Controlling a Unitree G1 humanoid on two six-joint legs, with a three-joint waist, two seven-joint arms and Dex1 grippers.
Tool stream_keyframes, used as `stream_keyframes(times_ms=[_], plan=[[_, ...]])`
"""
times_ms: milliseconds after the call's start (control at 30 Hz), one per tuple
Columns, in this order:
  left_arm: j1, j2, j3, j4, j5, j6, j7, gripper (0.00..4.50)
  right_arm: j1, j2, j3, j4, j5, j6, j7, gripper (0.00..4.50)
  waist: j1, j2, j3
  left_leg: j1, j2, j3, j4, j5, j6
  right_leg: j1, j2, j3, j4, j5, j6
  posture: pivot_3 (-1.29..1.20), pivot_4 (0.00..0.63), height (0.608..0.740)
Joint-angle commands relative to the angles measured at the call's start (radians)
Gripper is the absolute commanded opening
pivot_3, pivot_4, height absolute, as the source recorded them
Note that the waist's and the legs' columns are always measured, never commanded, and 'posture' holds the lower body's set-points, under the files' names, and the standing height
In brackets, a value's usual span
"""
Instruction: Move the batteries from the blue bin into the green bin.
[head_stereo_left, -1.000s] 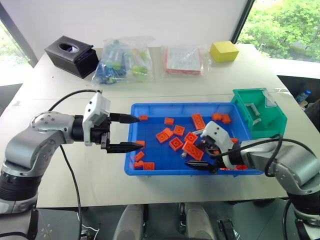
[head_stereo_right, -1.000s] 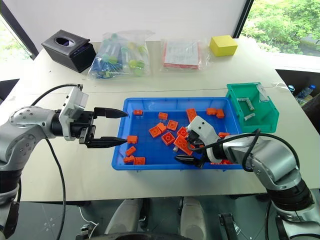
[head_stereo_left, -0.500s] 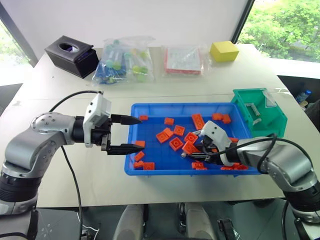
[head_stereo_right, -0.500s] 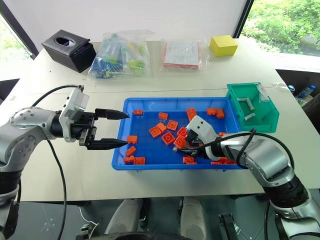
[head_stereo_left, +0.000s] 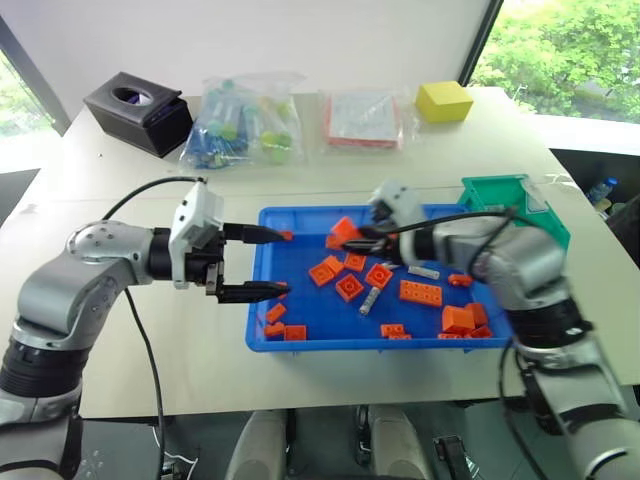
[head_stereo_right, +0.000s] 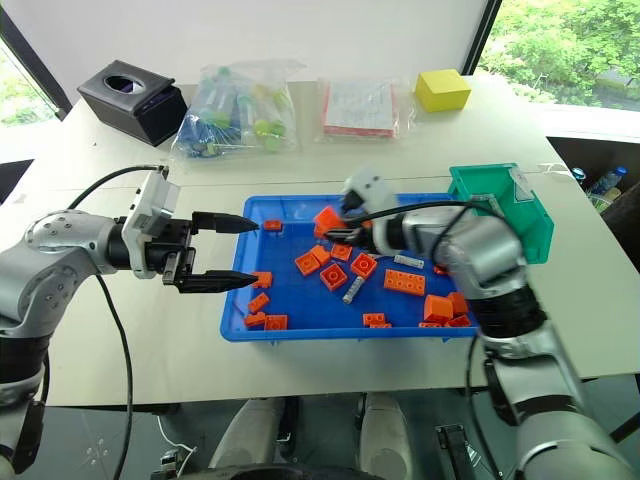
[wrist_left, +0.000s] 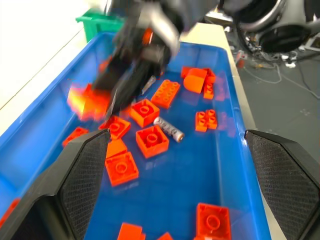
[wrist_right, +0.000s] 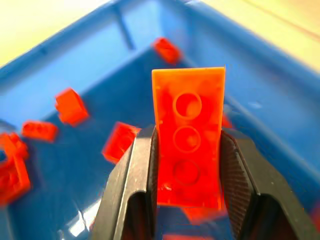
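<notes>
A: We are looking down over a beige table at the large shallow bright blue plastic bin in the middle of the frame. Where are the batteries lying?

B: We are seeing two slim grey-silver cylindrical batteries on the blue floor. One is lying near the centre, its long axis running diagonally from lower left to upper right. The other is lying just right of it and higher, nearly level across the frame.

A: And the grippers?

B: Our right gripper is reaching in from the right, up by the bin's upper middle. In its wrist view the two black fingers are pinching a flat orange three-stud toy brick between them, so it is carrying the wrong thing. Both batteries are lying below and to the right of it, well apart from the fingertips.

A: The left one?

B: Our left gripper is hovering at the bin's left rim, jaws standing wide and holding nothing. The small deep green plastic bin is sitting at the blue bin's upper right corner. We judge the right arm nearer to both batteries, once it drops the brick.
</notes>
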Motion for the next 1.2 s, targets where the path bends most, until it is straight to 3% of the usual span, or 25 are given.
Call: stream_keyframes(times_ms=[33, 67, 167, 333, 500, 833, 1200], plan=[[-0.011, 0.005, 0.019, -0.010, 0.000, -0.020, 0.001, 4.50, -0.042, -0.016, 0.028, 0.018, -0.076, -0.081, 0.018, 3.52, 0.005, 0.000, 0.000, 0.000, 0.000, 0.000, 0.000, 0.000, 0.000, 0.000, 0.000, 0.000, 0.000, 0.000, 0.000, 0.00, 0.150, 0.692], [-0.009, 0.006, 0.022, -0.012, -0.001, -0.019, 0.002, 4.50, -0.051, -0.037, 0.016, 0.015, -0.070, -0.088, 0.051, 4.01, 0.005, 0.000, 0.000, 0.000, 0.000, 0.000, 0.000, 0.000, 0.000, 0.000, 0.000, 0.000, 0.000, 0.000, 0.000, 0.00, 0.150, 0.692], [-0.002, 0.011, 0.028, -0.015, -0.001, -0.017, 0.003, 4.50, -0.068, -0.140, -0.021, -0.004, -0.040, -0.139, 0.207, 4.01, 0.005, 0.000, 0.000, -0.001, -0.001, 0.000, 0.001, 0.000, 0.000, 0.000, -0.001, 0.000, -0.001, 0.000, 0.000, 0.00, 0.150, 0.692], [0.001, 0.008, 0.028, -0.016, -0.001, -0.018, 0.010, 4.50, -0.056, -0.337, 0.026, 0.017, -0.090, -0.358, 0.515, 4.01, 0.001, 0.000, 0.000, -0.001, 0.000, 0.000, 0.000, 0.000, 0.000, 0.000, 0.000, 0.000, -0.001, 0.000, 0.000, 0.00, 0.150, 0.692], [-0.004, 0.002, 0.024, -0.011, 0.001, -0.022, 0.015, 4.50, -0.041, -0.395, 0.069, 0.066, -0.147, -0.528, 0.710, 4.01, -0.013, 0.000, 0.000, -0.001, 0.001, 0.000, 0.000, 0.000, 0.000, 0.000, 0.002, 0.000, -0.001, 0.000, 0.000, 0.00, 0.150, 0.692], [-0.011, 0.009, 0.034, -0.012, 0.000, -0.022, 0.023, 4.50, 0.025, -0.342, 0.126, 0.150, -0.288, -0.749, 0.784, 4.01, -0.018, 0.000, 0.000, -0.001, 0.002, 0.000, 0.001, 0.000, 0.000, 0.000, 0.002, 0.000, -0.001, 0.000, 0.000, 0.00, 0.150, 0.692], [-0.014, 0.011, 0.038, -0.012, -0.001, -0.021, 0.031, 4.50, 0.061, -0.284, 0.120, 0.167, -0.334, -0.813, 0.791, 4.01, -0.015, 0.000, 0.000, -0.001, 0.002, 0.000, 0.001, 0.000, 0.000, 0.000, 0.002, 0.000, 0.000, 0.000, 0.000, 0.00, 0.150, 0.692]])
